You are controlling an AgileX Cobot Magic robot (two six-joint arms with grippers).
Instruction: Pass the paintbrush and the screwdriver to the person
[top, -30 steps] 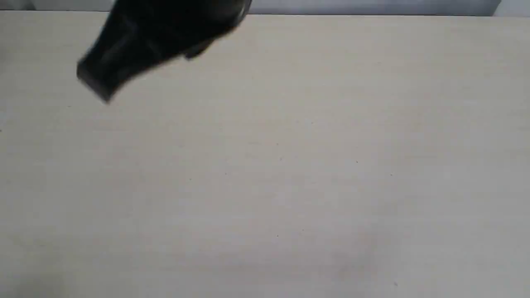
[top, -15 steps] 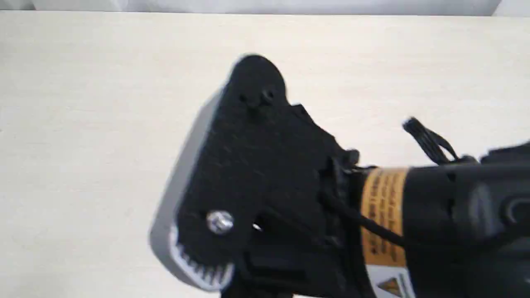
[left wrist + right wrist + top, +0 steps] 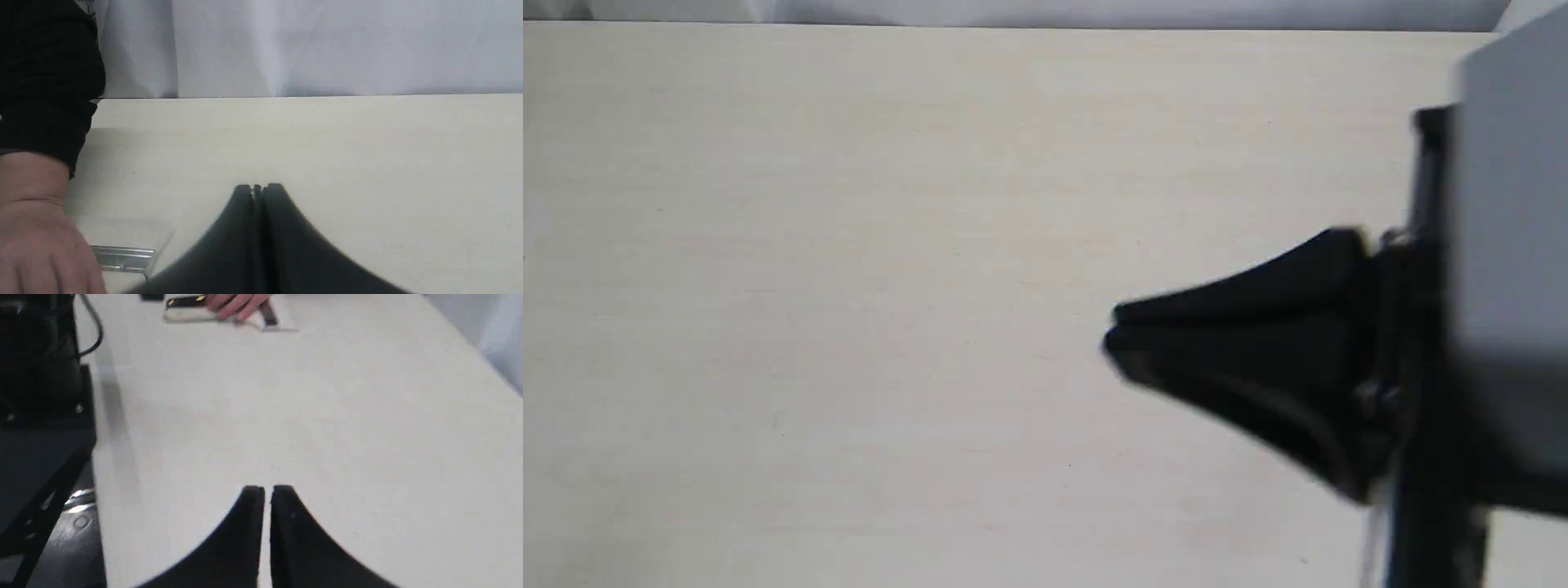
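In the left wrist view the person's hand (image 3: 32,232), with a dark sleeve (image 3: 45,73), rests on the table over the paintbrush (image 3: 122,257). Only the brush's silver ferrule and pale bristles show. My left gripper (image 3: 258,188) is shut and empty. My right gripper (image 3: 267,490) is shut and empty too, with a hairline gap. Far off in the right wrist view, the hand (image 3: 237,302) lies on the paintbrush (image 3: 269,318), with the screwdriver (image 3: 184,301) beside it showing gold glints. In the exterior view the right gripper (image 3: 1111,339) points left.
The pale wooden table (image 3: 849,327) fills the exterior view, with a white curtain (image 3: 327,45) behind its far edge. The black base of the other arm (image 3: 36,375) and its cable stand at the table's side in the right wrist view.
The dark right gripper at the exterior view's upper left has gone from there. The right arm swung large across the middle, then drew back to the right edge.
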